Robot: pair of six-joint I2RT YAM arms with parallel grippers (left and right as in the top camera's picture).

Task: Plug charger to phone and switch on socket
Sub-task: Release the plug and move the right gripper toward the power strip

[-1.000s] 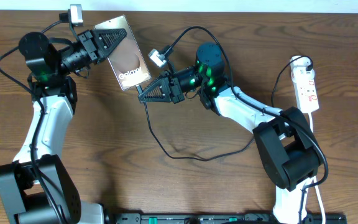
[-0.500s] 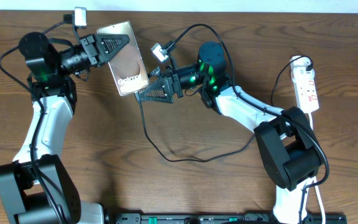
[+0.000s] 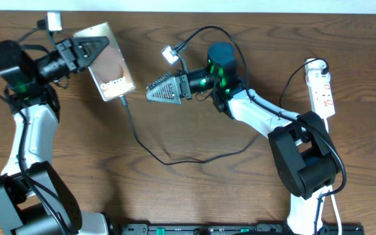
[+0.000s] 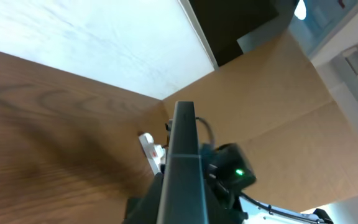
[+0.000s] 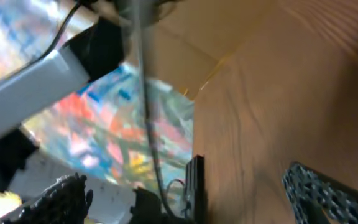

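At the worktop's (image 3: 194,196) left rear: left hand (image 3: 96,51), closed on the phone (image 3: 113,72) and gripping it at its upper end, the glossy brownish face turned up toward the overhead camera and the white lettering near the lower end. From the left wrist camera the phone shows edge-on, upright between the fingers. Charger (image 3: 168,162): thin black cable, one end meeting the phone's lower edge; it trails down across the wood in a loose curve, then bends right toward the right arm. Right hand (image 3: 150,93): just right of the phone and apart from it, fingers (image 5: 61,199) spread wide, holding nothing. Socket (image 3: 322,85): white strip with red switches, lying flat at the far right edge, well apart from both hands.
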